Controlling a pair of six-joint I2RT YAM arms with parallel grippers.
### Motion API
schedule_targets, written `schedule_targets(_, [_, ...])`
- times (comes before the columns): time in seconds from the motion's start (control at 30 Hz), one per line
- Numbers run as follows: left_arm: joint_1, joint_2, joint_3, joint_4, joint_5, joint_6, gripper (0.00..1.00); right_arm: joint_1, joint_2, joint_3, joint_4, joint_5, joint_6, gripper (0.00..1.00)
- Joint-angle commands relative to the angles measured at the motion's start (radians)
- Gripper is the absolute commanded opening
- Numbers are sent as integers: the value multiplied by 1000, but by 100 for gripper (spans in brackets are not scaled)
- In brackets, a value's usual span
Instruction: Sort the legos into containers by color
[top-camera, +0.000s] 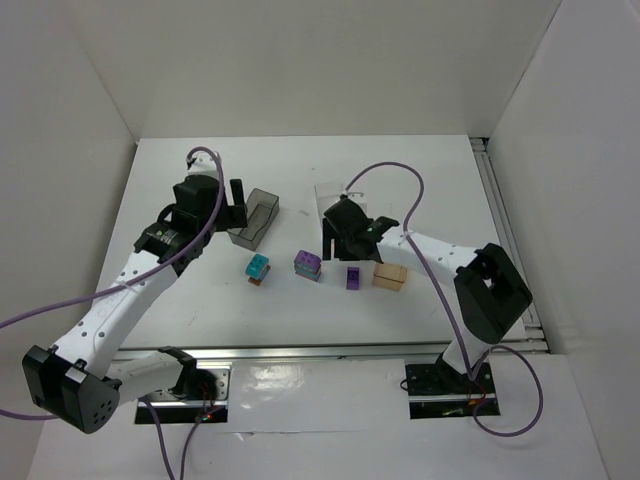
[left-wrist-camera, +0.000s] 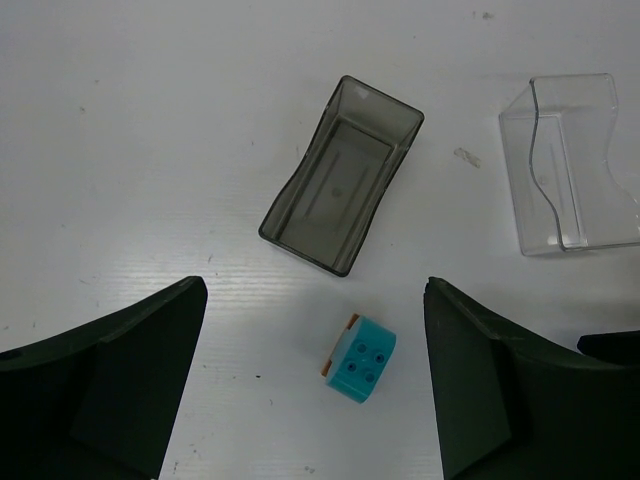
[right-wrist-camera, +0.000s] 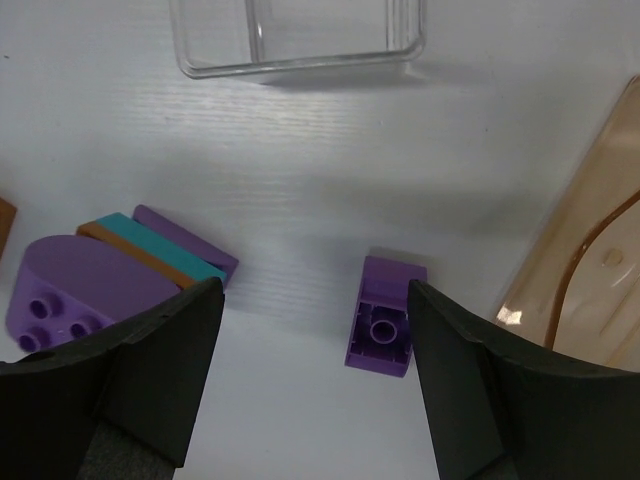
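Nearest the arm bases, a row of bricks lies on the table (top-camera: 290, 160): a teal brick (left-wrist-camera: 358, 360) with an orange-brown piece attached, a mixed clump (right-wrist-camera: 120, 265) of purple, teal and orange-brown, and a single purple brick (right-wrist-camera: 383, 315) with its hollow underside showing, just beside the amber bin (right-wrist-camera: 590, 260). The right gripper (right-wrist-camera: 315, 295) hangs over the purple brick with fingers spread; the brick sits between them, closer to one finger, and is not gripped. The left gripper (left-wrist-camera: 315, 300) is released too, wide apart above the teal brick and holding nothing. Beyond stand the dark grey bin (left-wrist-camera: 340, 190) and the clear bin (left-wrist-camera: 575, 165), both apparently empty. Because the purple brick is off-centre, a closing finger could reach it first and shove or spin it away from the amber bin instead of pinching it. The teal brick carries a second colour, so dropping it whole would put the orange-brown piece in the wrong bin. The clump is near enough to be nudged by the right gripper's other finger. The right gripper covers most of the clear bin from above, the amber bin runs off the wrist picture's edge, and how the clump's layers lock together is hard to make out.
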Motion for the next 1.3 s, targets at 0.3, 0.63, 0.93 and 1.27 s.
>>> schedule_targets(0.3, [-4,7,5,3,20,16,87,20,15,-95,-42,66,116,75])
schedule_targets(0.63, [-4,50,34,-29,20,-3,83,40,63,-126,-25,73,137,59])
schedule_targets(0.93, [-4,40,45,-47,-18,-3,86,40,42,-40,-53,95,117,31])
schedule_targets(1.27, [5,29,131,-103,-90,-41,100,-38,115,280,-71,185,-27,32])
